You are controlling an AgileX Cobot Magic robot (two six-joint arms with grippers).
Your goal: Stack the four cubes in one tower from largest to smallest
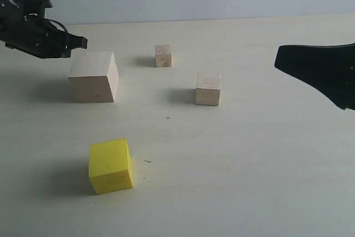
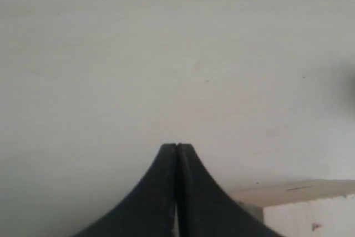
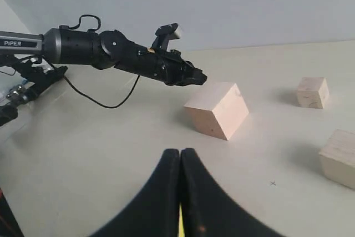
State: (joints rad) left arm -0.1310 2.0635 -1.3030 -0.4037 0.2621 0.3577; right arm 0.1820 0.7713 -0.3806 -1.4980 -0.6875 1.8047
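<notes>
Wrist views: left gripper (image 2: 176,147) closed, empty; right gripper (image 3: 180,152) closed, empty

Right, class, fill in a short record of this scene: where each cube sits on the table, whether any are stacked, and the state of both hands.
surface: pale table
large wood cube: left side, towards the back
yellow cube: left side, nearest the front
medium wood cube: right of centre, layered edges
small wood cube: centre, farthest back
stacking: none; all four cubes stand apart on the table
left hand: shut, empty, close to the large wood cube
right hand: shut, empty, at the right edge
</notes>
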